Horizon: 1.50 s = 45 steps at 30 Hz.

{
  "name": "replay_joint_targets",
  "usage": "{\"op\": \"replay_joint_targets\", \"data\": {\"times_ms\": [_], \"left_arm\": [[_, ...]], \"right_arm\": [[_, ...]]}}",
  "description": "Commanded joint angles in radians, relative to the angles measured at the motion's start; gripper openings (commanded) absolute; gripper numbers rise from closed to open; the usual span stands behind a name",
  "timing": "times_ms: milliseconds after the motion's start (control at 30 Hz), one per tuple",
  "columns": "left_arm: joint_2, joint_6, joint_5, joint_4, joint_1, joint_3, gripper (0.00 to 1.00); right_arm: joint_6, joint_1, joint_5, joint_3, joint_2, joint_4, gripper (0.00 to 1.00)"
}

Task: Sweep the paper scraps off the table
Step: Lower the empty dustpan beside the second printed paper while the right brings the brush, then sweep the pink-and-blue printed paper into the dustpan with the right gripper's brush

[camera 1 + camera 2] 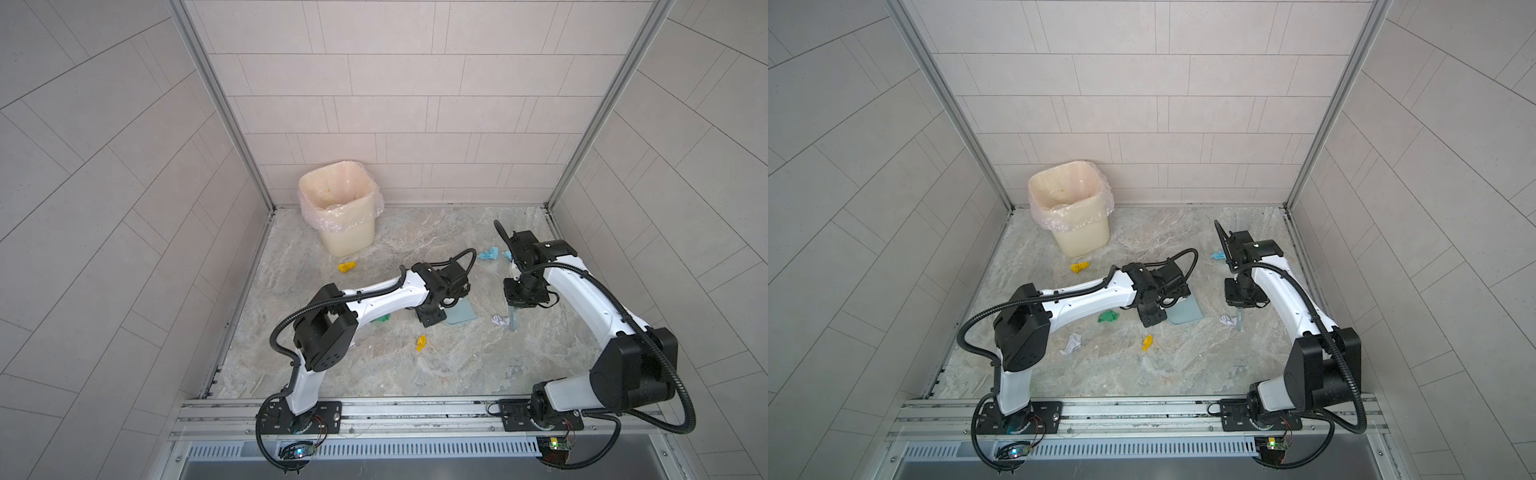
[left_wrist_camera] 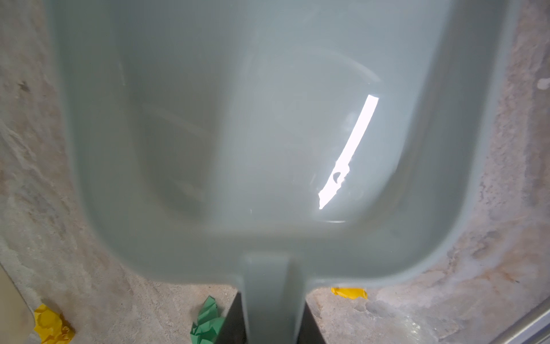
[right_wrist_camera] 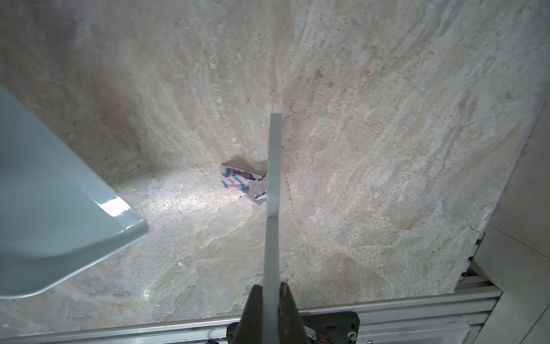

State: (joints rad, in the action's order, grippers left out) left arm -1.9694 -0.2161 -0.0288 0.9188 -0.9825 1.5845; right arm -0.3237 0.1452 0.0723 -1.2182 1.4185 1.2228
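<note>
As seen in the left wrist view, found the left gripper (image 2: 272, 326) clamped on the handle of the pale blue dustpan (image 2: 268, 134), dark jaws only narrowly apart and pressed to either side of that handle. Placed the dustpan near the middle of the counter (image 1: 374, 374) in both top views, mouth turned away from the gripper and toward the right arm. Could not confirm contact between pan edge and counter.

Found the right gripper (image 3: 269, 302) squeezed together on the thin handle of the hand brush (image 3: 274, 166), jaws shut tight against it. Noted the brush pointing down at the counter, to the right of the dustpan's mouth and apart from it. Noted a white scrap (image 3: 238, 184) printed in blue lying right against the brush head and partly hidden by it. Saw that scrap between brush and dustpan, clear of the pan.

Logged elsewhere on the counter:
- a yellow scrap (image 1: 347, 267) just in front of the lined bin (image 1: 353, 239) at the back left
- a light blue scrap (image 1: 489, 253) near the back, beside the right arm's wrist
- a green scrap (image 1: 1108, 316) under the left forearm
- a second yellow scrap (image 1: 421, 343) in front of the left gripper
- a second white scrap (image 1: 1071, 344) by the left elbow, picked out in a top view
</note>
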Motion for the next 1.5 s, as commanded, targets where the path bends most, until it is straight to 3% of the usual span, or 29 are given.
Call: {"op": "replay_joint_targets", "data": {"times_ms": [0,167,433,867,1467], "left_arm": [[0.010,0.019,0.055,0.008,-0.014,-0.018,0.00],[-0.004,0.033,0.089,0.022,-0.035,-0.036,0.00],[-0.066,0.038,0.134,0.033,-0.060,-0.001,0.00],[-0.173,0.042,0.141,0.094,-0.061,0.122,0.00],[-0.233,0.056,0.107,0.115,-0.059,0.169,0.00]], "right_arm": [[-0.015,0.028,0.054,-0.026,-0.013,0.015,0.00],[0.043,0.021,-0.052,-0.042,-0.029,0.062,0.00],[0.123,0.008,-0.089,-0.076,0.020,0.084,0.00],[0.169,0.009,-0.043,-0.072,0.047,0.089,0.00],[0.178,0.054,0.027,-0.080,0.085,0.091,0.00]]}}
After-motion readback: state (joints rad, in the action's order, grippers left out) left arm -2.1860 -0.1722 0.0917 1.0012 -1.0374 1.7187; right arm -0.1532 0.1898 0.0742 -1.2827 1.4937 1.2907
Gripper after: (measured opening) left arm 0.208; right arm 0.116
